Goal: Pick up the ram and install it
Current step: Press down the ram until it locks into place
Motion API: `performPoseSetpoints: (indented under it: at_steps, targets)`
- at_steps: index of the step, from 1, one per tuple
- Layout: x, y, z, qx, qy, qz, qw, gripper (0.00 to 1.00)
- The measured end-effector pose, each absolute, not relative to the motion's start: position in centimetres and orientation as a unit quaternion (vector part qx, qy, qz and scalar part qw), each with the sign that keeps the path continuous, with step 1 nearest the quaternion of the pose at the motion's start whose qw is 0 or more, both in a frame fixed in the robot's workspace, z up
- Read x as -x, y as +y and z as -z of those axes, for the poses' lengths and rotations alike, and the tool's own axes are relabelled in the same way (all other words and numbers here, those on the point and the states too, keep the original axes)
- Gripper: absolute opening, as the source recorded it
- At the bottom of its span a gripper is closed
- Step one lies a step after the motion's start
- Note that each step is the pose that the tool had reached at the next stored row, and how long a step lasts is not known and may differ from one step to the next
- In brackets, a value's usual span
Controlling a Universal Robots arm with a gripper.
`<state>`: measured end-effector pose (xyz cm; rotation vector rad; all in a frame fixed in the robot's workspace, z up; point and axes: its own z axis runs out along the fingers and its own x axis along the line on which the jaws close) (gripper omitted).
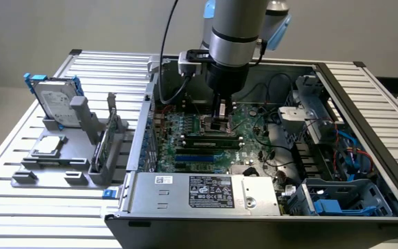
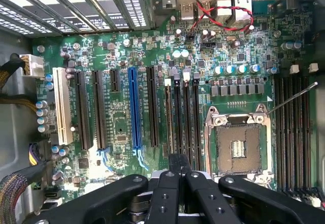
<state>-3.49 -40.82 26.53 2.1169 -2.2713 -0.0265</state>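
The ram [image 2: 168,117] shows as a thin stick seen edge-on, standing in the outermost of several black memory slots [image 2: 186,117] on the green motherboard [image 2: 117,127]. My gripper [image 2: 177,161] is shut, its black fingertips pressed together right over the near end of the ram. Whether they touch it I cannot tell. In the exterior view the gripper [image 1: 219,124] hangs straight down inside the open computer case [image 1: 206,207], just above the memory slots [image 1: 213,139].
Beside the slots lies the bare processor socket [image 2: 237,150]. Expansion slots, one of them blue [image 2: 134,107], line the other side. Outside the case, at the exterior view's left, a grey fixture [image 1: 68,166] holds a hard drive [image 1: 55,101] and a thin green board [image 1: 98,151]. Cables [image 1: 282,155] crowd the case's right.
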Motion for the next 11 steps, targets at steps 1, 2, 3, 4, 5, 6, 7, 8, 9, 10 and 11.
performPoseSetpoints:
  at_steps: [1,2,3,4,5,6,7,8,9,10,11]
  targets:
    - [3.5,-40.82,-26.54,-0.682,-0.731,0.009,0.018,0.11]
    - [3.49,-40.82,-26.54,-0.682,-0.731,0.009,0.018,0.11]
    - [3.5,-40.82,-26.54,-0.682,-0.731,0.009,0.018,0.11]
    - [3.49,-40.82,-26.53,-0.682,-0.731,0.009,0.018,0.11]
    - [3.49,-40.82,-26.54,-0.682,-0.731,0.009,0.018,0.11]
    - [3.49,-40.82,-26.54,-0.682,-0.731,0.009,0.018,0.11]
    - [3.49,-40.82,-26.54,-0.682,-0.731,0.009,0.018,0.11]
    - [3.49,-40.82,-26.54,-0.682,-0.731,0.009,0.018,0.11]
    - [3.49,-40.82,-26.54,-0.682,-0.731,0.009,0.018,0.11]
    - [3.49,-40.82,-26.54,-0.682,-0.731,0.009,0.018,0.11]
    - [3.49,-40.82,-26.54,-0.682,-0.731,0.009,0.018,0.11]
